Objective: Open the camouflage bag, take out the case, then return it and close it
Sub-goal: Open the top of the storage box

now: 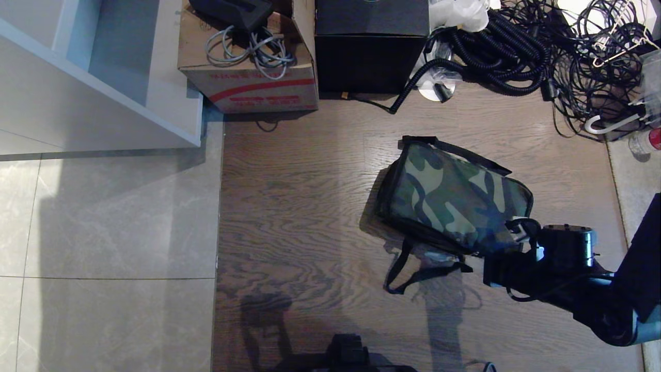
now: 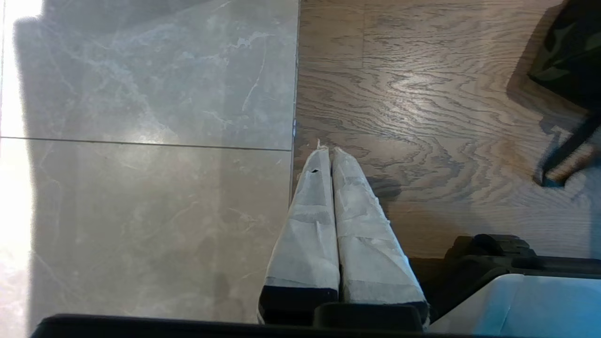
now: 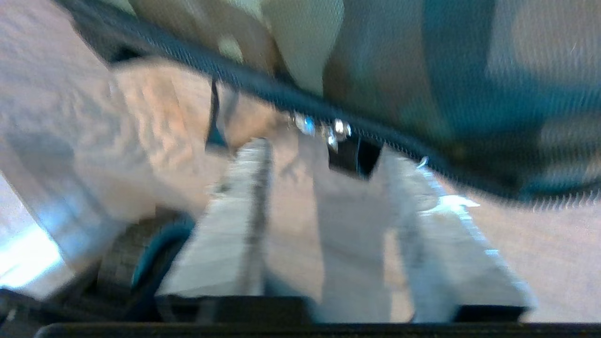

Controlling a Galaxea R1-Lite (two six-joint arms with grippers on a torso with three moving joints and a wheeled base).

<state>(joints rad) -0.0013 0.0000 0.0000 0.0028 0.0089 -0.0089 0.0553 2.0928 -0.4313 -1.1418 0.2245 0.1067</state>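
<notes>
At bag's near corner: right pincer (image 3: 324, 173) stood parted at zipper pull (image 3: 350, 155).
Bag (image 1: 454, 199): soft, sagging; take its zipper pull.
Left pincer (image 2: 331, 162): closed, parked.

Wood-grain floor (image 1: 310, 206) at centre, meeting grey marble-look tiles (image 1: 103, 232) on left. White shelf unit (image 1: 103, 77) in far left corner. Beyond: cardboard box (image 1: 248, 77) holding grey cable, black box (image 1: 369, 46), tangle of black cables (image 1: 542, 46).
</notes>
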